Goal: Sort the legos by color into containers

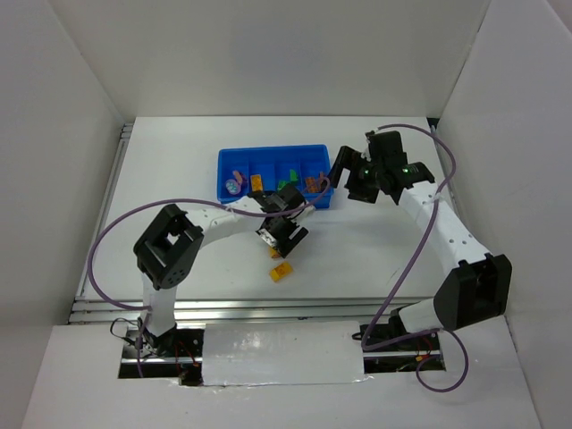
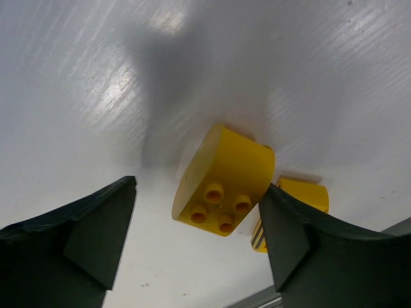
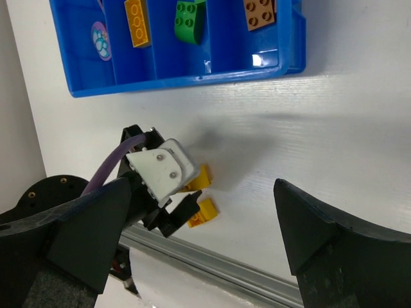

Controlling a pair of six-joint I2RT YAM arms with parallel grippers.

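**Left pincer straddles a yellow brick, nothing clamped yet**

Here we are over the middle of the tabletop (image 1: pixel 170 179), toward its near edge, and the left gripper (image 2: pixel 196 196) hangs low with its jaws apart on either side of the rounded yellow brick (image 2: pixel 225 173). The brick sits studs-up on the table, closer to one finger than the other, and nothing is clamped. Over by the far right, the right gripper (image 1: pixel 349 179) hovers just off the tray's right end, fingers spread wide and empty.

The blue tray (image 3: pixel 192 80) lies along the far edge, near its middle. In it we spot a lilac piece (image 3: pixel 99 40), a sorted yellow brick (image 3: pixel 137 22), a green brick (image 3: pixel 191 18) and a brown brick (image 3: pixel 260 13), each in its own compartment.

Now the worry. A second yellow brick (image 2: pixel 305 196) lies just beside the target, right by one finger. We reckon a squeeze from here could catch that neighbour or shove it toward the near edge. Because the target sits off-centre, one finger would meet it first. The curved side could then let the brick twist or squirt out rather than seat.

What we can't see: the second brick is mostly behind the finger, and a striped mark on it is too cropped to read. The tray's far side is cut off in the right wrist view. From above, the left wrist covers part of the tray's near wall, so we can't count every brick.
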